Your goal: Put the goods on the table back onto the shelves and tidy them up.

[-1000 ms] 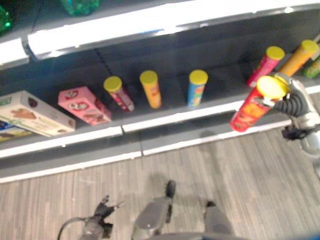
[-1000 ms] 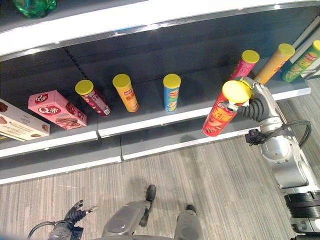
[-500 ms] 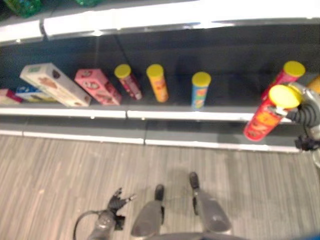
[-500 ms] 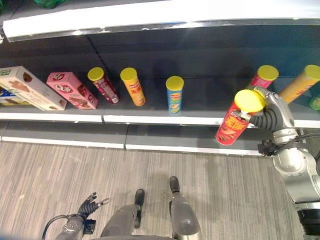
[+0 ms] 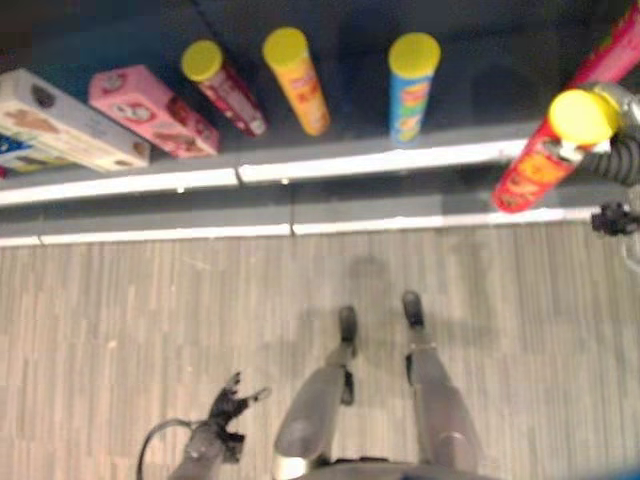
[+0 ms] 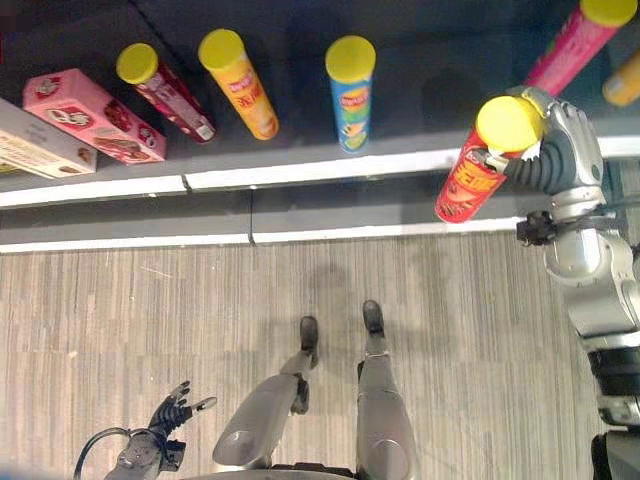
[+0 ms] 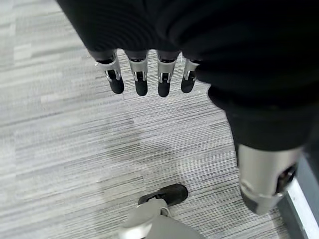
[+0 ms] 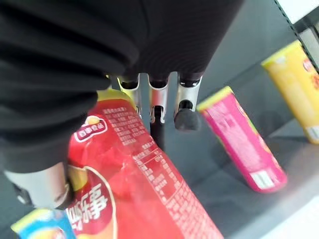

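My right hand is shut on a red chip can with a yellow lid, held tilted in front of the shelf's white front edge. In the right wrist view the fingers curl round the red can, with a pink can and a yellow-orange can on the shelf beyond. On the shelf stand a dark red can, an orange can, a blue can and a pink can. My left hand hangs low over the floor, fingers relaxed.
A pink box and a white box lie at the shelf's left end. There is a free gap on the shelf between the blue can and the pink can. A lower ledge runs under the shelf, above the grey striped floor.
The camera has tilted down, so the shelf sits higher in the picture. My right hand still holds the red can by the shelf edge. The left hand has moved.
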Motion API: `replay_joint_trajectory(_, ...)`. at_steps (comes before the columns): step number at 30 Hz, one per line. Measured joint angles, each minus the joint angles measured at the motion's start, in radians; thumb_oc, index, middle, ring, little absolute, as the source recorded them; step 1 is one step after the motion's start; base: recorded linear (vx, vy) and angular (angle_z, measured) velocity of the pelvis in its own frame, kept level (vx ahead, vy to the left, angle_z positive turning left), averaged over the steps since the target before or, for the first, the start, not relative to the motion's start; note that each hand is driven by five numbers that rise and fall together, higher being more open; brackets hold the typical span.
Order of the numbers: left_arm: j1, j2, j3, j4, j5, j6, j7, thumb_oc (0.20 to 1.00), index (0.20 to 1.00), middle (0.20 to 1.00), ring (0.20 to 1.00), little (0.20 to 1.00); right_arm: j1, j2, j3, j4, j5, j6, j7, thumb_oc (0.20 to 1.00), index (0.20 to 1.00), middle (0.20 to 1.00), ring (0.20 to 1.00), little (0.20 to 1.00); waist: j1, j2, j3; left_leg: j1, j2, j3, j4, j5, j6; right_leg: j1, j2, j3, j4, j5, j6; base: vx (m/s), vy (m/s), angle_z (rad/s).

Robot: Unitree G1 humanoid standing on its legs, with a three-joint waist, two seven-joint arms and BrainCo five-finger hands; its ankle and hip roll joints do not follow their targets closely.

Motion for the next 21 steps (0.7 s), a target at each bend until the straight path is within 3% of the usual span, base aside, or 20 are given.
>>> replay_joint_trajectory(7, -0.036, -0.001, 0.0, -0.038, -0.057, -0.017, 0.014, 1.0, 1.0, 1.0, 1.0, 1.0, -0.261, -0.105, 0.084, 0.058, 0.001, 0.002, -0.046, 0.2, 0.2, 0.2, 0.2, 0.2, 0.022, 0.03, 0.043, -0.092, -0.002, -0.006, 0.017, 0.012, 0.004, -0.083, -0.001, -0.007, 0.004, 0.019, -0.004, -0.03, -0.019, 0.02)
replay_joint_trajectory(15, -0.06, 0.002, -0.004, -0.049, -0.082, -0.027, 0.027, 1.0, 1.0, 1.0, 1.0, 1.0, -0.493, -0.152, 0.18, 0.102, 0.001, 0.005, -0.103, 0.2, 0.2, 0.2, 0.2, 0.2, 0.031, 0.022, 0.073, -0.153, 0.0, -0.033, 0.02, 0.018, -0.004, -0.147, -0.001, -0.031, 0.03, 0.012, -0.008, 0.01, -0.022, 0.08)
replay_joint_trajectory(21, -0.06, 0.001, -0.041, -0.065, -0.087, -0.028, 0.031, 1.0, 1.0, 1.0, 1.0, 1.0, -0.517, -0.159, 0.203, 0.109, 0.001, 0.008, -0.119, 0.2, 0.2, 0.2, 0.2, 0.2, 0.037, 0.018, 0.076, -0.171, -0.002, -0.043, 0.021, 0.025, -0.008, -0.165, -0.003, -0.035, 0.041, 0.012, -0.008, 0.0, -0.012, 0.04)
